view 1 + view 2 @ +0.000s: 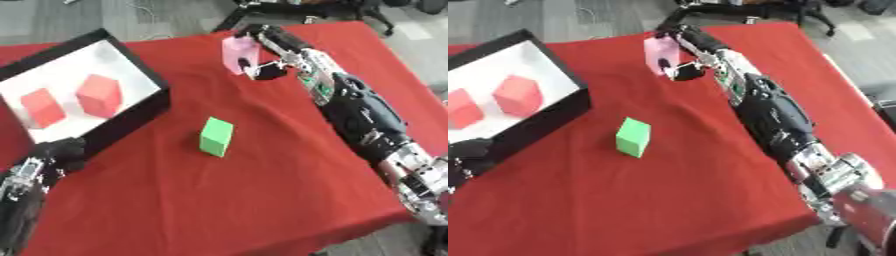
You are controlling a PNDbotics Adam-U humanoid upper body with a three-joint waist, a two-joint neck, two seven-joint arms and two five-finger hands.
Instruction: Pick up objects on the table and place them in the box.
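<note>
The right hand [261,55] reaches far across the red-clothed worktop [262,190] and has its fingers curled around a pale pink block [238,54], which is held in the air near the far edge of the cloth. The long black-and-silver arm runs from the lower right corner up to that block.

A bright green cube [216,136] sits alone in the middle of the worktop — well apart from both hands and tilted a little on the wrinkled cloth.

At the left stands a shallow black-walled box with a white floor [131,60]. Inside it lie two red cubes [99,95] side by side, the larger-looking one toward the middle, the other [42,107] nearer the left edge.

The left hand [59,152] hovers at the lower left, just beside the near wall of the box — its dark fingers look curled in, holding nothing.
</note>
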